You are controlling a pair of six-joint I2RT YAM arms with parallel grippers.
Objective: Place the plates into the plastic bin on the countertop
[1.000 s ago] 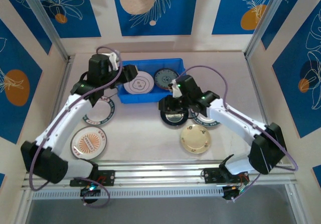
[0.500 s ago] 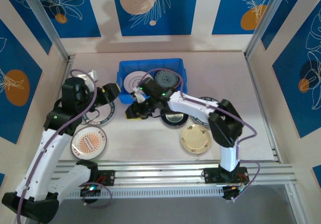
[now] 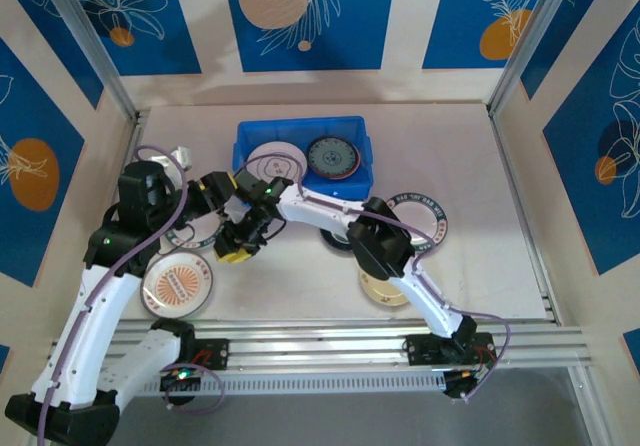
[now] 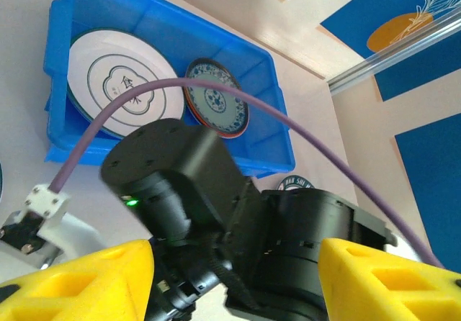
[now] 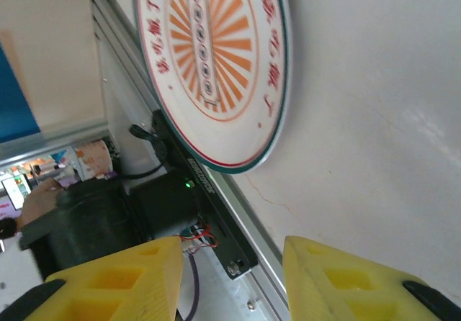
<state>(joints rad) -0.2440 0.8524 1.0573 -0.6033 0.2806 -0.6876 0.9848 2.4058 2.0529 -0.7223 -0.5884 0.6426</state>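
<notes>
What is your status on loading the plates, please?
Left gripper open, empty. Right gripper open, empty, facing orange-sunburst plate. White plate, teal-patterned plate in blue bin; others on countertop. Right arm reaches across left gripper's front.

The bin [image 3: 300, 122] sits at the back middle of the counter [image 3: 470, 146]. Inside it, the inner left plate [image 3: 275, 166] lies beside the inner right plate [image 3: 333, 156]. Before the bin to the left, the mid-left plate [image 3: 195, 234] lies behind the front-left plate [image 3: 177, 283]. The centre plate [image 3: 335, 240] lies just before the bin, the right plate [image 3: 425, 211] to its right, and the front-right plate [image 3: 373, 288] nearest the front.
</notes>
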